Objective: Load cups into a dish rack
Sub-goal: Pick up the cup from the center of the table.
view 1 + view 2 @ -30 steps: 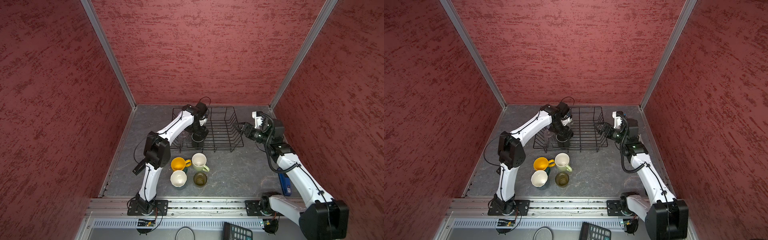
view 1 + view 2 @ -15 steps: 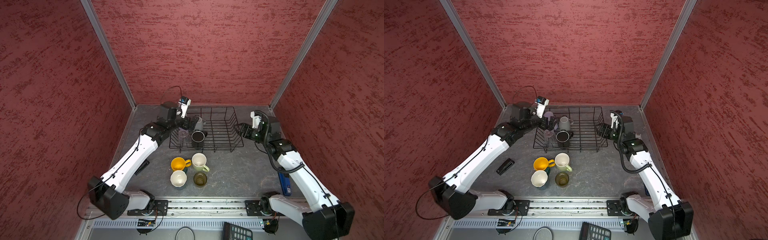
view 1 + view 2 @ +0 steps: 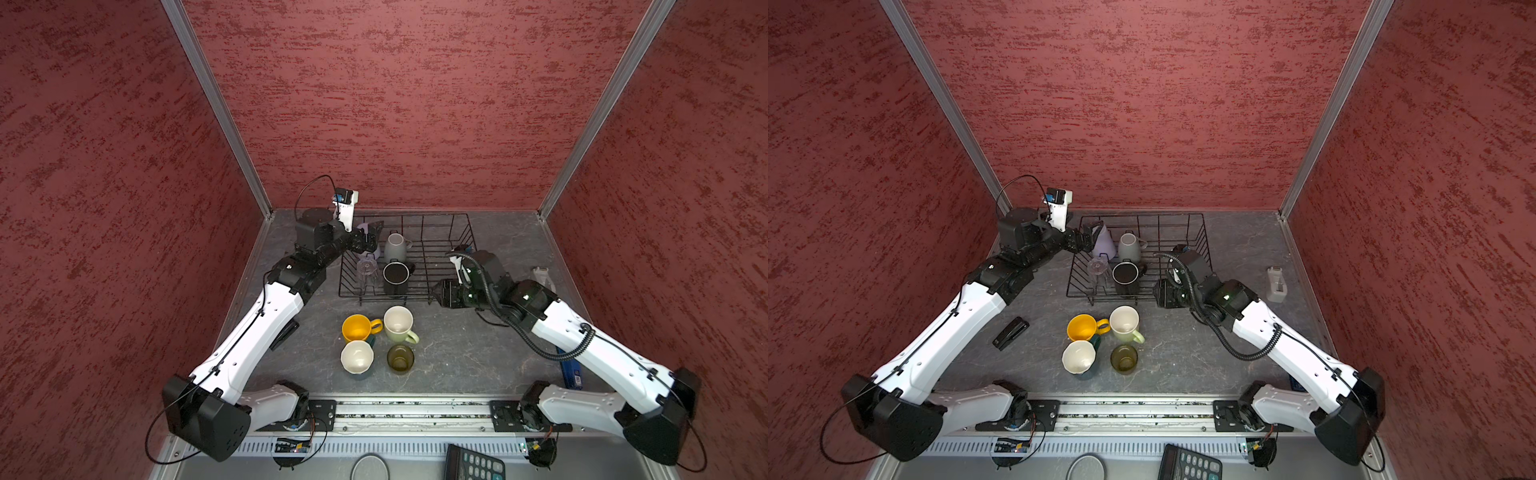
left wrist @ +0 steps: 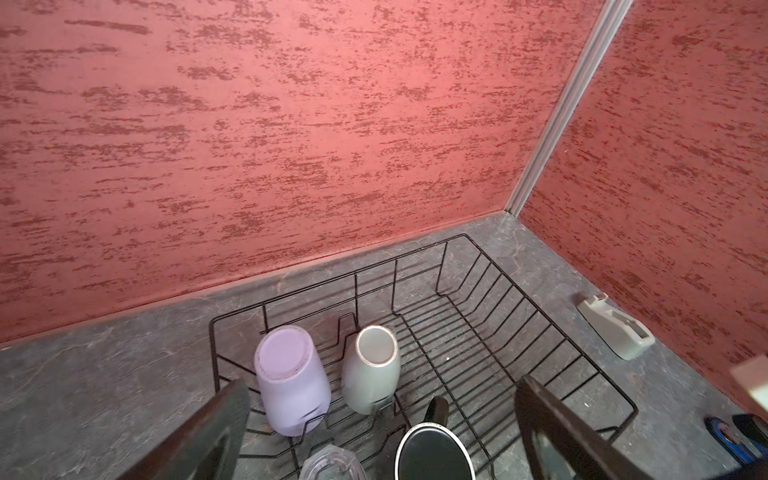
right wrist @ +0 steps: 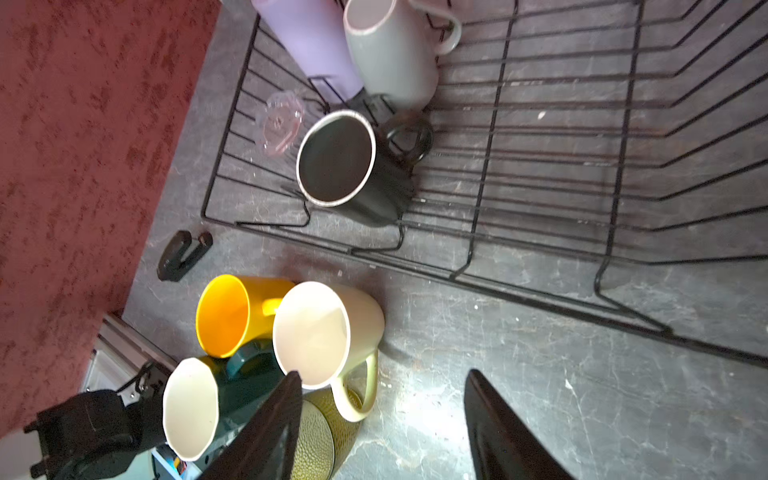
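The black wire dish rack (image 3: 440, 249) stands at the back. It holds a lilac tumbler (image 3: 1104, 243) and a grey mug (image 3: 395, 247), both upturned, with a clear glass (image 3: 366, 268) and a black mug (image 3: 395, 276) in front of them. On the table before the rack stand a yellow mug (image 3: 356, 327), a pale green mug (image 3: 399, 324), a dark teal mug (image 3: 356, 358) and an olive glass (image 3: 400, 358). My left gripper (image 3: 372, 237) hangs open over the rack's far left corner, holding nothing. My right gripper (image 3: 440, 293) is open and empty at the rack's near edge, its fingertips (image 5: 295, 376) well above and to the right of the pale green mug.
A black stapler (image 3: 1010, 332) lies left of the cups. A grey dispenser (image 3: 1276, 284) sits by the right wall, and a blue object (image 3: 571, 372) lies under my right arm. A calculator (image 3: 473, 463) rests beyond the front rail. Red walls close in three sides.
My left arm has drawn back from the rack's middle to its far left corner, leaving the black mug there. My right gripper has come forward and leftward to the rack's near edge, jaws narrowing.
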`<act>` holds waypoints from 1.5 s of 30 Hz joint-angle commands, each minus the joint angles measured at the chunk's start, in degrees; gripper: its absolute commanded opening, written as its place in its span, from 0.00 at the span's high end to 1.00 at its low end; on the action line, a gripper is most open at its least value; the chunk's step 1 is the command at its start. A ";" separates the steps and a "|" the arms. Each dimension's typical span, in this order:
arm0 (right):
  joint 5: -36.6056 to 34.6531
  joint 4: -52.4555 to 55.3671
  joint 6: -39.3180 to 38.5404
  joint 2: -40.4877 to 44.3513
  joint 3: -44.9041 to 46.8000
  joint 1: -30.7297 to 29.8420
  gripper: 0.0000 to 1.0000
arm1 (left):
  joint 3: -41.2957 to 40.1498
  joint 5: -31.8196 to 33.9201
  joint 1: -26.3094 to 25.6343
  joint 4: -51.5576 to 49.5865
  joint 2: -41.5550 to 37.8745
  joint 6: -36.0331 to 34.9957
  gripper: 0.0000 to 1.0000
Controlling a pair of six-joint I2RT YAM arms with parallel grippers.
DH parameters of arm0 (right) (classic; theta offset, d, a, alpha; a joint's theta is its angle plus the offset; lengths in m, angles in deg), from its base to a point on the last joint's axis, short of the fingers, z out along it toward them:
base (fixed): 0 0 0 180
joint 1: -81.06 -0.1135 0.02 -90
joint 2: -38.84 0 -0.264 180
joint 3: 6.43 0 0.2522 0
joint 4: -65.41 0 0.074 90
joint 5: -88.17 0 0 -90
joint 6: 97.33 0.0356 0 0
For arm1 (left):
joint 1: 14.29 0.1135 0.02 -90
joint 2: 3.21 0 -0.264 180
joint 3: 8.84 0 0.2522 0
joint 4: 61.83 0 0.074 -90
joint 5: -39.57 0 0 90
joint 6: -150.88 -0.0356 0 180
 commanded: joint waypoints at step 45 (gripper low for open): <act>-10.12 -10.42 8.89 -25.86 -0.65 -13.60 0.66 | -3.62 1.52 5.37 -1.81 -4.38 7.23 0.00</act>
